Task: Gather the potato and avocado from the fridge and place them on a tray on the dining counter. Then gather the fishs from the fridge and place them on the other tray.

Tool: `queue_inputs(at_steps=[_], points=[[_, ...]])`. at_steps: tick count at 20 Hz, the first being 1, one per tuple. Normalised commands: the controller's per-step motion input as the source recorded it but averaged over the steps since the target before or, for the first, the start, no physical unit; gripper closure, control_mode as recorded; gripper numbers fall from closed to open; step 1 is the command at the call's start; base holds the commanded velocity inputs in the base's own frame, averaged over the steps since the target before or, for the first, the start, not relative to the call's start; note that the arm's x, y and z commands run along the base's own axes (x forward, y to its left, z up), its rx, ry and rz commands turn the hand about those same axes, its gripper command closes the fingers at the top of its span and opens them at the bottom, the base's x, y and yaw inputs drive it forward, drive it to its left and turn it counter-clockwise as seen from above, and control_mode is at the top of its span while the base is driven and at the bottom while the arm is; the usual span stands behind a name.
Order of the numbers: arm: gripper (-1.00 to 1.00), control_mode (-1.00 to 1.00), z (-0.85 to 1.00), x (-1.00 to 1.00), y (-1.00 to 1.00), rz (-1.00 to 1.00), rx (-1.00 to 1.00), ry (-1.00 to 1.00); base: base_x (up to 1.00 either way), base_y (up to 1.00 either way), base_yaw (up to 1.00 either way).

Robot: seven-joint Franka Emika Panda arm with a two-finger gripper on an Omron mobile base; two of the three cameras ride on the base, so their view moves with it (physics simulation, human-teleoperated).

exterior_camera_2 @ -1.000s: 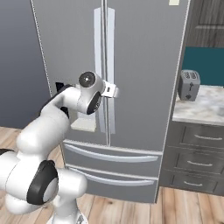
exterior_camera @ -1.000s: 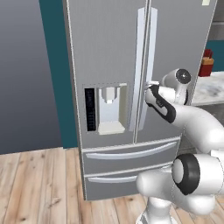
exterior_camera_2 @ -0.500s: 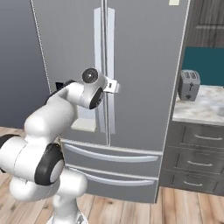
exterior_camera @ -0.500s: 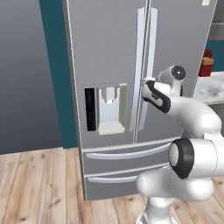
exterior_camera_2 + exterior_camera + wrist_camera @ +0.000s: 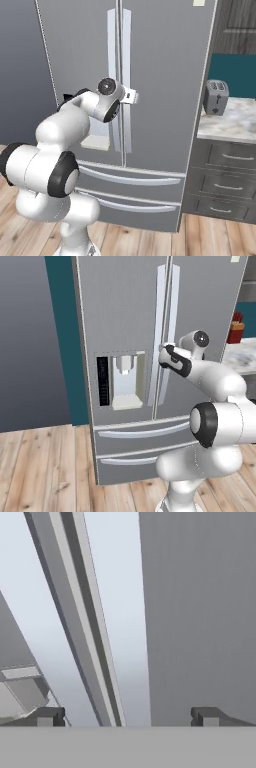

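The grey steel fridge (image 5: 125,316) (image 5: 165,75) stands with both doors shut. My gripper (image 5: 162,350) (image 5: 135,96) hovers at mid-height right in front of the two pale vertical door handles (image 5: 172,331) (image 5: 126,60), open and holding nothing. In the hand view the handles (image 5: 132,637) run up between my two spread fingertips (image 5: 47,717), and the gripper (image 5: 127,716) sits very close to the door. The potato, avocado and fishs are hidden behind the shut doors. Both trays and the dining counter are out of view.
A water dispenser panel (image 5: 125,381) sits in the left door, with two drawers (image 5: 140,431) below. To the right, a marbled counter (image 5: 230,125) carries a toaster (image 5: 216,97) above dark cabinet drawers (image 5: 225,185). A red container (image 5: 236,328) stands further back.
The arm has stretched forward, bringing the gripper a little closer to the fridge handles. The jaws stay open and the doors stay shut.
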Motion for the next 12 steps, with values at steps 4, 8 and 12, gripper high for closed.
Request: queue_inputs(at_steps=[4,8,12], points=[[-1.0,-1.0,0.0,0.22,-0.08,0.0,0.0,-0.01,0.0,0.0,0.0],[-1.0,-1.0,-0.03,0.26,-0.05,0.0,0.0,0.0,0.0,0.0,0.0],[-1.0,-1.0,-0.11,0.29,-0.01,0.0,0.0,0.0,0.0,0.0,0.0]])
